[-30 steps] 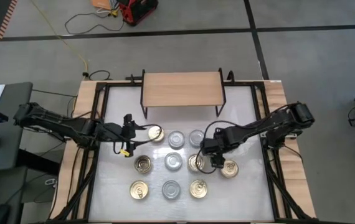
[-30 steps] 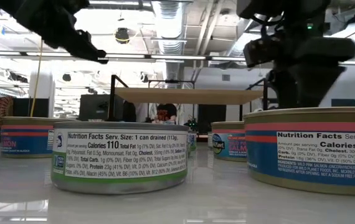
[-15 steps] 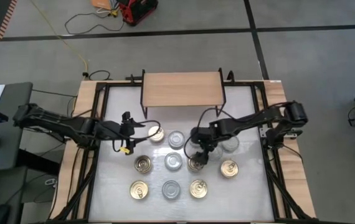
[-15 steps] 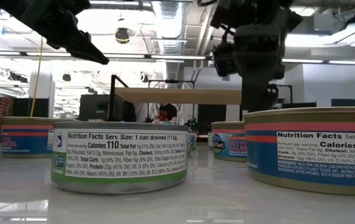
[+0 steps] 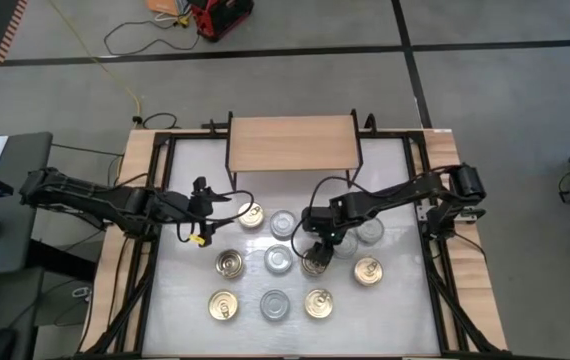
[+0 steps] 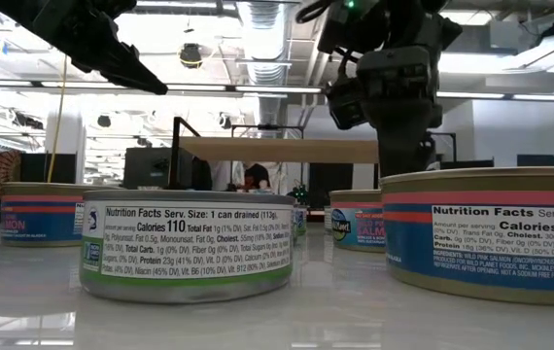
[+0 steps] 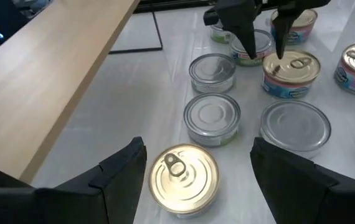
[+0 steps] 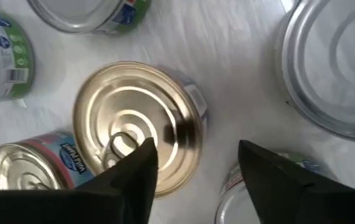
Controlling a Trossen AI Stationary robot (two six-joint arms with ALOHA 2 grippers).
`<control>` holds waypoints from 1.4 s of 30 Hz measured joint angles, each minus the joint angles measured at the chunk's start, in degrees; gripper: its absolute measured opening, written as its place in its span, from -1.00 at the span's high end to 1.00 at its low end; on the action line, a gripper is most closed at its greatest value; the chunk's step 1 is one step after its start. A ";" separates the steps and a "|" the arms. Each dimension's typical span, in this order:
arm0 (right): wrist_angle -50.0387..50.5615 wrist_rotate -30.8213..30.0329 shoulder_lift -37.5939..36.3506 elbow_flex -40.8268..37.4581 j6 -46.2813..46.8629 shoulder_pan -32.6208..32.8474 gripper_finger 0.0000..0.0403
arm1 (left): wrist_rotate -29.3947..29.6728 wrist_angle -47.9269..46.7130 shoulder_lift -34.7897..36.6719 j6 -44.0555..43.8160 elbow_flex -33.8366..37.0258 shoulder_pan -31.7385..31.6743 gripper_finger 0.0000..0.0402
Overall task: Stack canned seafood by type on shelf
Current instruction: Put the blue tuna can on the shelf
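Gold-topped and silver-topped cans of seafood stand in rows on the white tabletop. The light-wood shelf point(image 5: 292, 143) at the far edge carries nothing. My right gripper point(image 5: 317, 250) points steeply down over a gold-topped can point(image 8: 137, 127) in the middle row. It is open, with one finger point(image 8: 134, 180) over the lid and the other point(image 8: 271, 180) past the can's side. My left gripper point(image 7: 197, 148) hangs open above and short of another gold-topped can point(image 7: 182, 177) at the left of the far row.
Silver-topped cans point(image 5: 283, 223) point(image 5: 278, 259) stand close on the left of the right gripper's can. A gold-topped one point(image 5: 367, 270) stands to its right, and two more point(image 5: 275, 304) fill the near row with a silver-topped one between them. The shelf's black legs point(image 5: 231, 175) rise just behind the far row.
My right gripper has gone toward the table's left edge, from beside the right-hand gold-topped can to above the gold-topped can in the middle row. Its wrist rolled on the way. The cans have kept their places.
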State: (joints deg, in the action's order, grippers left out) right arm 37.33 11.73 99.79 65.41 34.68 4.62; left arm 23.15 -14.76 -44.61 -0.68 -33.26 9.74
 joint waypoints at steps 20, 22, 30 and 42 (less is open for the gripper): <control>-0.25 8.83 2.67 -0.11 -9.06 -6.27 0.94 | -6.39 7.08 -8.91 6.98 0.00 0.90 -0.38; -0.05 9.86 2.72 -0.12 -9.80 -7.34 0.94 | -6.37 7.14 -8.82 6.89 0.00 1.21 -0.38; -5.74 17.10 2.69 -5.12 -7.60 -10.18 0.93 | -9.18 6.20 -7.47 6.24 0.00 1.22 -0.38; -10.29 14.52 2.64 -9.46 -2.78 -11.31 0.87 | -11.81 5.20 -7.33 7.52 0.00 1.22 -0.38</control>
State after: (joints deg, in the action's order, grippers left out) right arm 27.04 26.25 102.43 55.95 31.90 -6.68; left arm 11.33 -9.56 -51.94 6.84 -33.26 10.96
